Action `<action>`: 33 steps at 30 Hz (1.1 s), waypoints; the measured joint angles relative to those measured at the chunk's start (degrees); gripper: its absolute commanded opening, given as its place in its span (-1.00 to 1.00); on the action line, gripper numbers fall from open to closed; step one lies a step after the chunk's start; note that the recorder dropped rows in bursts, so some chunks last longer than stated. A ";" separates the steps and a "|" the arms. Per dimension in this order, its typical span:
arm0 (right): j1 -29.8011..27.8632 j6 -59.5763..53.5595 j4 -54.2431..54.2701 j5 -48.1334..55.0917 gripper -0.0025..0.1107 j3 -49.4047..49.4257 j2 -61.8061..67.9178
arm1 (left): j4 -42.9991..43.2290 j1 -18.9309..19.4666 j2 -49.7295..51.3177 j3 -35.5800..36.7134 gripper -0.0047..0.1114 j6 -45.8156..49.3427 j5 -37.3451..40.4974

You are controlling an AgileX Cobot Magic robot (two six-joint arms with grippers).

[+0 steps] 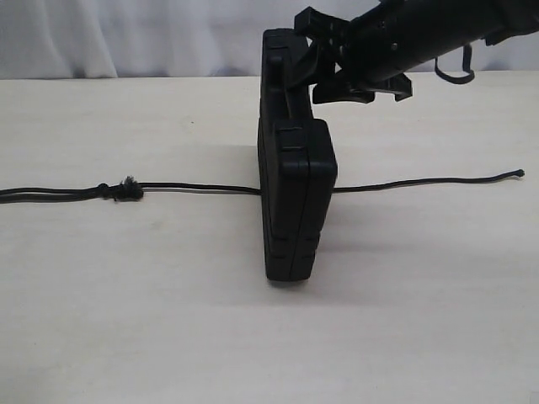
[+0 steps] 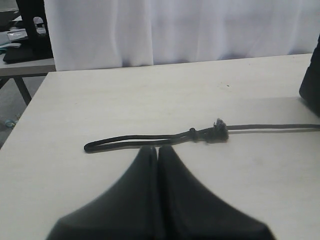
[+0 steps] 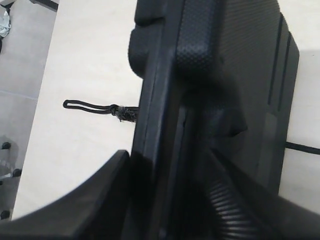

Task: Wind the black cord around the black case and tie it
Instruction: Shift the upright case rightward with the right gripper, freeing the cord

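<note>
Right gripper (image 1: 318, 61) straddles one end of black case (image 1: 295, 202), a jaw on each side; gripping or slack, cannot tell. Case stands on edge on table (image 1: 421, 320), across black cord (image 1: 421, 182). Left gripper (image 2: 157, 152) closed, empty, near cord's looped end. No wrap, no tie yet; nearly all left.

Pale table (image 1: 101, 320), white curtain (image 1: 126, 38) behind it.
</note>
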 measured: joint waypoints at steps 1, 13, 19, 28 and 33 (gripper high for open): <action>0.00 0.27 -0.47 0.00 -0.19 0.00 0.00 | 0.00 0.00 0.00 0.00 -0.92 0.00 0.00; 0.00 1.21 -1.42 0.00 -0.19 -0.07 -0.20 | 0.00 0.00 0.00 0.00 -0.92 0.00 0.00; 0.00 1.21 -0.63 -0.11 -0.19 -0.07 -0.20 | 0.00 0.00 0.00 0.00 -0.92 0.00 0.00; 0.00 1.90 -2.55 -2.42 -0.19 -0.07 -0.69 | 0.00 0.00 0.00 0.00 -0.92 0.00 0.00; -0.03 1.90 -3.40 -2.52 -0.19 -0.07 -0.92 | 0.00 0.00 0.00 0.00 -0.92 0.00 0.00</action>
